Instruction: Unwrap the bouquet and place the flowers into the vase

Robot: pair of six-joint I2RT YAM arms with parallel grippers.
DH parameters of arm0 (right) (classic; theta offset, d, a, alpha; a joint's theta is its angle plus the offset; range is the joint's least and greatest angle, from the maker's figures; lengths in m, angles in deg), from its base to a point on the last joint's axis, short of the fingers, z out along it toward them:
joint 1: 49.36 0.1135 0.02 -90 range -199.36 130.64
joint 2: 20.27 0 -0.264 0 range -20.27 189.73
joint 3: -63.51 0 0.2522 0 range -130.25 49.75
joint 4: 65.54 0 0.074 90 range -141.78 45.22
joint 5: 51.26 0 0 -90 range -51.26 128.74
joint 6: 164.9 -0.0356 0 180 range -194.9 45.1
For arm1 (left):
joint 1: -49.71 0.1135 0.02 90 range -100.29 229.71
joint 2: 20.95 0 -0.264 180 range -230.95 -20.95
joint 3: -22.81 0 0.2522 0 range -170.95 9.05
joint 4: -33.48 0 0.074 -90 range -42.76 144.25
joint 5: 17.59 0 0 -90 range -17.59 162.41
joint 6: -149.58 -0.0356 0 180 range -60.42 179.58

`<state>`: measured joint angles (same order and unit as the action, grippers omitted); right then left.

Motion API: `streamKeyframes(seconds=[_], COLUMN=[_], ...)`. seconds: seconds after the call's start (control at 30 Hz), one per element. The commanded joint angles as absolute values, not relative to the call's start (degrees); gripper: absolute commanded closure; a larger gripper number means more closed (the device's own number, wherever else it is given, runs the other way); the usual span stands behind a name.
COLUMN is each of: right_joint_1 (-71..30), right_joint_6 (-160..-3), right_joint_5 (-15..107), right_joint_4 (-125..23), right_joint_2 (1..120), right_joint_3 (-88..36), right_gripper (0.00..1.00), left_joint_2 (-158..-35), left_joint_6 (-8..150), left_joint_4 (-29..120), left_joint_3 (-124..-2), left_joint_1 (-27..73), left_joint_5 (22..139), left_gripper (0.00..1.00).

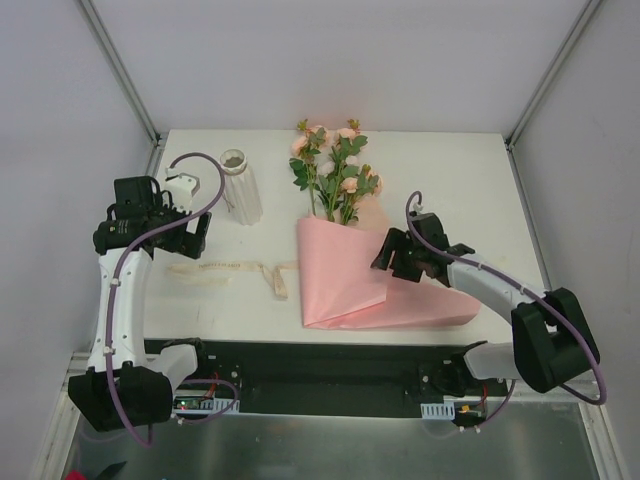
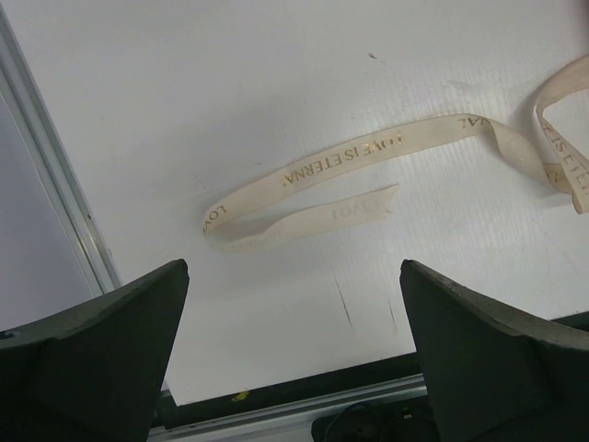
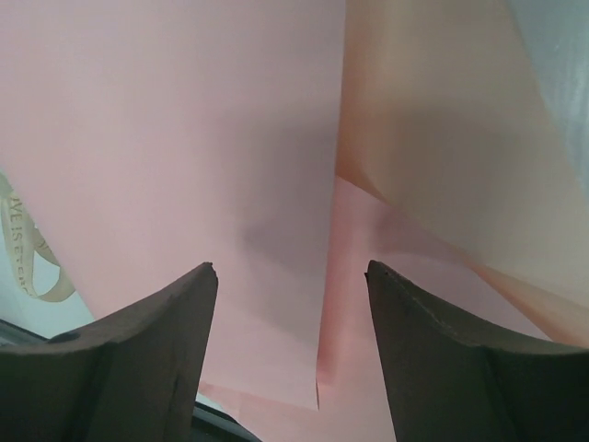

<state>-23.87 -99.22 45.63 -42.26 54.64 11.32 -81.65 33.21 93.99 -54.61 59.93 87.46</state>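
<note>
The left arm (image 1: 110, 310) and right arm (image 1: 488, 283) had white links, bulky black joints and looping purple cables (image 1: 197, 156), and the left gripper (image 2: 294, 267) and right gripper (image 3: 291, 267) bore dark, matte, wedge-shaped fingers (image 2: 110, 350).

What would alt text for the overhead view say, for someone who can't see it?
A bouquet of peach-pink roses lies mid-table in loose pink paper, the right arm's fingers over the paper. An untied cream ribbon lies to its left, near the left arm's fingers and an upright white ribbed vase.

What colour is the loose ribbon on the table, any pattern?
Cream, with gold printed lettering along the ribbon; clearest in the left wrist view.
</note>
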Motion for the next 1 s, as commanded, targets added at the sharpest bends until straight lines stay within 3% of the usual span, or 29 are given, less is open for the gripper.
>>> streamKeyframes(seconds=[0.0, 0.03, 0.07, 0.17, 0.27, 0.5, 0.97], right_joint_1=[-24.23, -24.23, -24.23, -24.14, -22.56, -10.54, 10.74], right_joint_6=[-98.28, -98.45, -98.54, -98.63, -97.06, -93.1, -90.9], right_joint_5=[51.13, 51.39, 51.66, 52.45, 51.66, 46.83, 52.09], right_joint_4=[-46.42, -46.94, -47.21, -47.21, -45.2, -39.22, -40.97], right_joint_2=[57.42, 58.03, 58.3, 58.39, 56.81, 57.85, 84.92], right_joint_3=[8.53, 8.36, 8.27, 7.04, 4.15, -9.55, -41.38], right_gripper=[0.35, 0.41, 0.55, 0.81, 0.9, 0.99, 0.99], left_joint_2=[-80.27, -80.1, -80.01, -79.66, -79.74, -80.71, -80.1], left_joint_6=[31.89, 31.72, 31.72, 31.8, 31.98, 33.56, 36.55], left_joint_4=[95.59, 95.5, 95.5, 95.59, 95.67, 95.5, 94.88], left_joint_3=[-55.11, -55.03, -55.02, -55.11, -55.37, -56.17, -61.35], left_joint_1=[60.43, 60.44, 60.44, 60.43, 60.43, 60.44, 62.1], left_joint_5=[89.02, 88.93, 88.93, 89.19, 89.63, 89.02, 79.89], left_gripper=[0.01, 0.01, 0.01, 0.01, 0.01, 0.01, 0.01])
